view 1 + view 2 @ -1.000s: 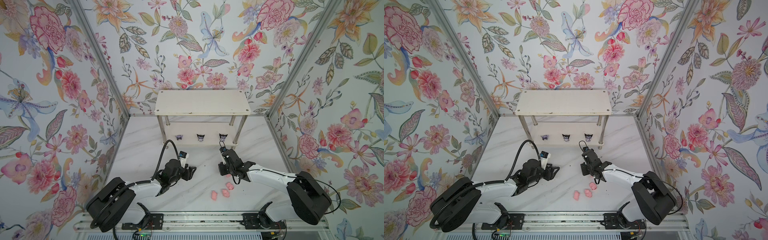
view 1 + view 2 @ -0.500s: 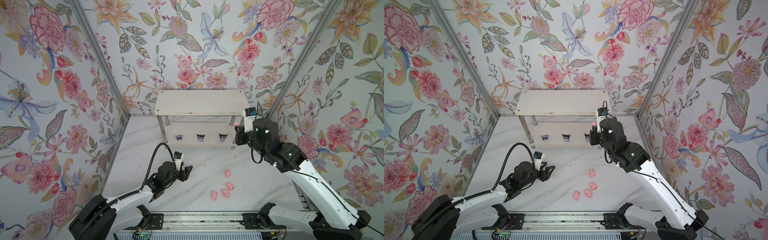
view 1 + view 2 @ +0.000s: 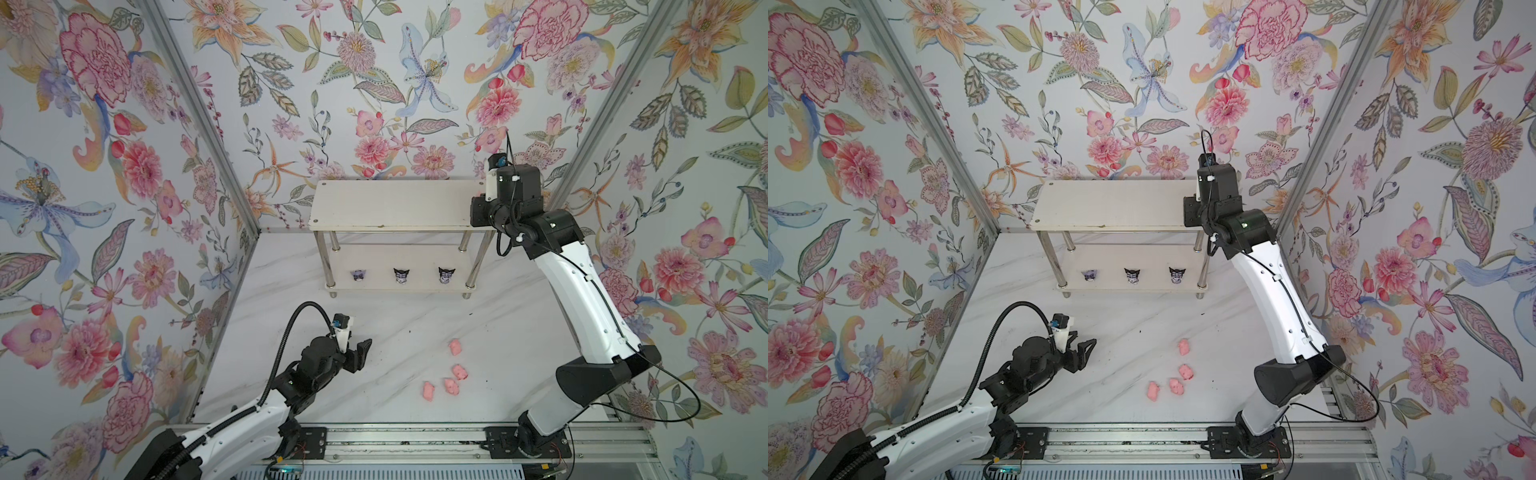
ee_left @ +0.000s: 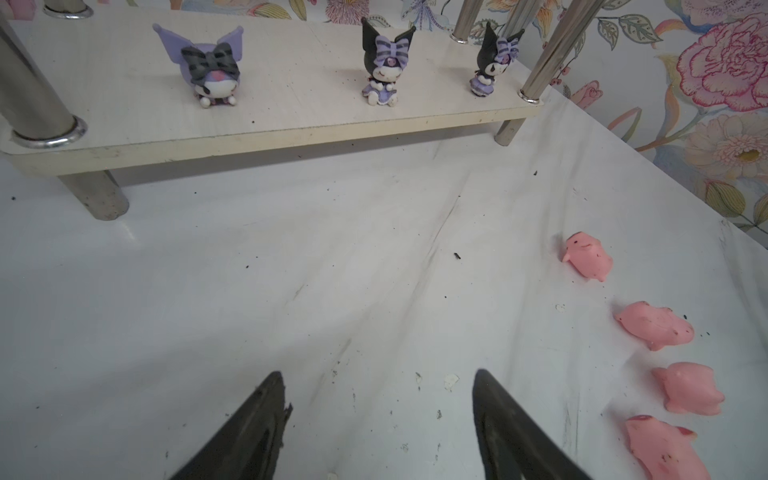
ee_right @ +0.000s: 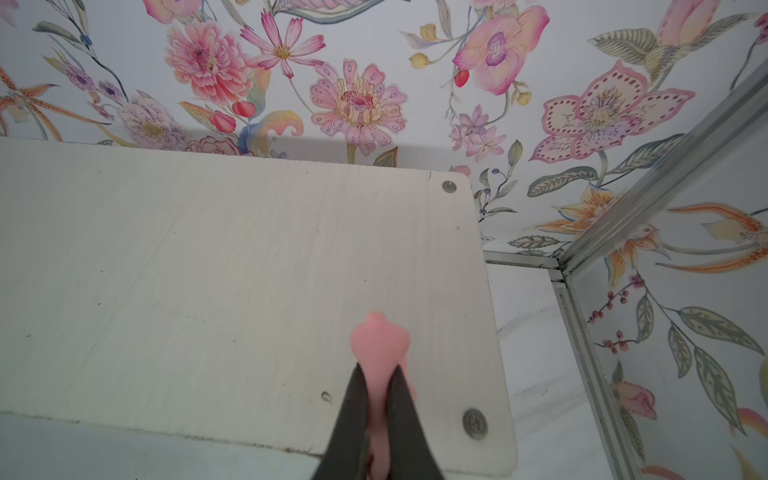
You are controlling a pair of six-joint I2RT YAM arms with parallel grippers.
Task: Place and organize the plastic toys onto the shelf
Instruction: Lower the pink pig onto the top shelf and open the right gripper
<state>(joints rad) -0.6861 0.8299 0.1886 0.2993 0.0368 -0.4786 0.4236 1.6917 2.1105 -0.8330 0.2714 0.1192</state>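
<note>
i see the shelf point(image 3: 386, 203) standing against the back wall, two boards on four chrome legs point(image 3: 478, 259). its lower board point(image 3: 419, 284) carries three purple-and-white figurines, upright in a row and apart from one another: the left figurine point(image 3: 358, 275), the middle figurine point(image 3: 401, 276) and the right figurine point(image 3: 446, 275). over the top board point(image 5: 208, 270) my right pincer point(image 5: 378, 368) is pressed onto the held pig point(image 5: 380, 345), squeezing it thin between the fingers. it hangs near the board's right front corner, just inside the edge with the two screw heads. whether the pig touches the board i cannot tell. a wide stretch of bare board runs away to the left of it

on the surface point(image 3: 395, 332) lie four loose pigs point(image 3: 459, 371), right of centre and well clear of the shelf: three bunched close together, and the farthest pig point(image 3: 455, 346) a little nearer the shelf. my left pincer point(image 4: 378, 373) sits low over the surface with its fingers spread, only bare marble between them, and the loose pigs off to its right. open surface lies between it and the shelf's front edge

count: five pigs, one pinched and four loose; three figurines, all on the lower board
</note>
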